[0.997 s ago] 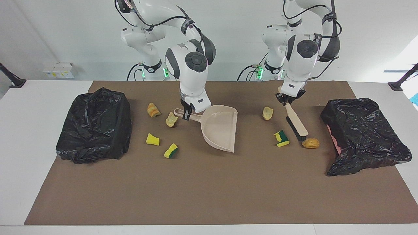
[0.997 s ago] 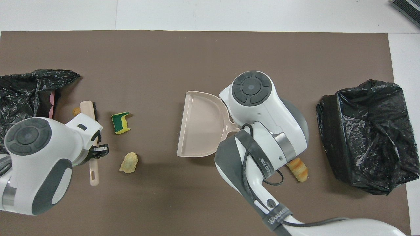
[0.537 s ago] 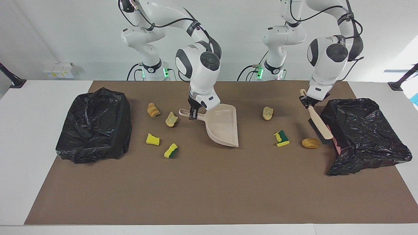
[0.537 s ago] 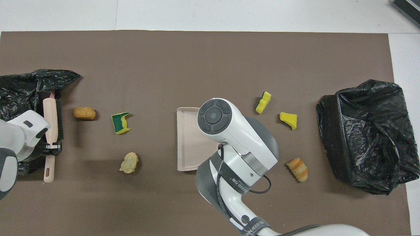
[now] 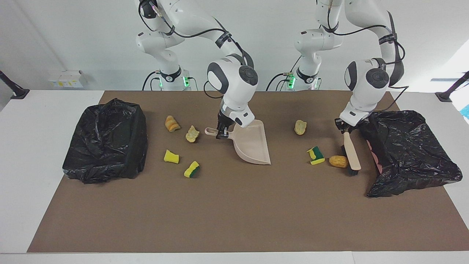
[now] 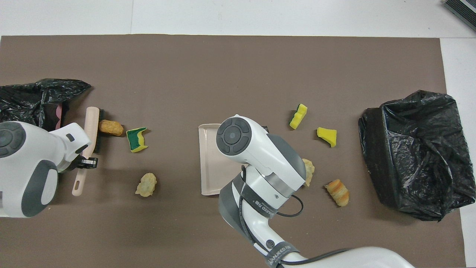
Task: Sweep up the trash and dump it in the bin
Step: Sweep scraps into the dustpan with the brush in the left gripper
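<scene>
Your left pincer (image 5: 343,127) is clamped on the handle of the beige brush with dark bristles (image 5: 351,154), whose head rests on the counter (image 5: 234,205) and touches a tan bread-like lump (image 5: 338,161) just beside the black-bagged bin at the left arm's end (image 5: 410,150). Your right pincer (image 5: 221,132) grips the handle of the beige plastic dustpan (image 5: 253,145), set down mid-counter with its pan bare.

Judging by this, you are barely started: nothing has been swept in and nothing dumped. All seven scraps are on the brown mat. Next to the lump at the brush lies a yellow sponge piece with green backing (image 5: 315,155), and a pale crusty lump (image 5: 300,127) sits nearer to the robots. Toward the right arm's end are four more: two crusty lumps (image 5: 172,123) (image 5: 192,134) near the dustpan's handle, and two yellow sponge pieces (image 5: 171,156) (image 5: 192,169) farther from the robots. The second black-bagged bin (image 5: 106,139) stands at that end.

You have both sweeps, both dumps ahead.
</scene>
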`<act>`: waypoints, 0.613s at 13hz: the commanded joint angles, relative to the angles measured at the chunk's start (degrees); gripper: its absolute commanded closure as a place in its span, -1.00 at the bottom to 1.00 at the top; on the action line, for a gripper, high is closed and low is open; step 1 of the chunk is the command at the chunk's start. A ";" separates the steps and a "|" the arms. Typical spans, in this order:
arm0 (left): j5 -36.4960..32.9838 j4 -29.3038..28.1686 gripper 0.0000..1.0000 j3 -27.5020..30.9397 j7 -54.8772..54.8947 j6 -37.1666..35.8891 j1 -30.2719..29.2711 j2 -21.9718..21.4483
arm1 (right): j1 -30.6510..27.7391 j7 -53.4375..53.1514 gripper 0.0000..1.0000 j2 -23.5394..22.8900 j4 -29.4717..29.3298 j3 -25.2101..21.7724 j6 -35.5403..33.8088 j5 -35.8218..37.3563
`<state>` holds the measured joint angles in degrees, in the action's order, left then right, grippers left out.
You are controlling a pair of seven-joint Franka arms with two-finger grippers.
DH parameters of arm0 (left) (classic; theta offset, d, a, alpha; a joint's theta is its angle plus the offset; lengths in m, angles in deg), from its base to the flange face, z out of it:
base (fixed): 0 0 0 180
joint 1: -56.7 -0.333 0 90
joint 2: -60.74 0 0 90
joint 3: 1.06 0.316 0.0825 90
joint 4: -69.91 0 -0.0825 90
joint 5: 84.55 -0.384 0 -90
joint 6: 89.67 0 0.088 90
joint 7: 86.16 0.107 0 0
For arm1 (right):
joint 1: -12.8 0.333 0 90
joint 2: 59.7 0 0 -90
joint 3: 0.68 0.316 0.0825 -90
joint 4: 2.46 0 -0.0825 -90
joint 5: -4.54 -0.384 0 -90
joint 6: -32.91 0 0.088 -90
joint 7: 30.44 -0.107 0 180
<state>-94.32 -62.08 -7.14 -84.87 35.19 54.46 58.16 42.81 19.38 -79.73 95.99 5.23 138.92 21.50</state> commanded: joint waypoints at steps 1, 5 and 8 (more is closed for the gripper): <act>1.23 -0.72 1.00 0.54 0.91 -0.84 6.43 -1.28 | -0.31 0.80 1.00 -0.89 -0.10 0.15 1.65 -0.26; 8.96 -2.12 1.00 0.63 -2.15 -1.63 14.35 -2.69 | -0.48 -0.69 1.00 -0.98 -0.10 0.15 1.74 -0.87; 12.32 -2.22 1.00 0.63 -15.48 -1.02 21.90 -2.43 | -0.57 -0.87 1.00 -0.98 -0.10 0.15 1.74 -0.88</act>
<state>-83.49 -62.80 -7.45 -93.24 34.14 71.46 57.49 42.68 19.38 -80.07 95.99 5.15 139.19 21.32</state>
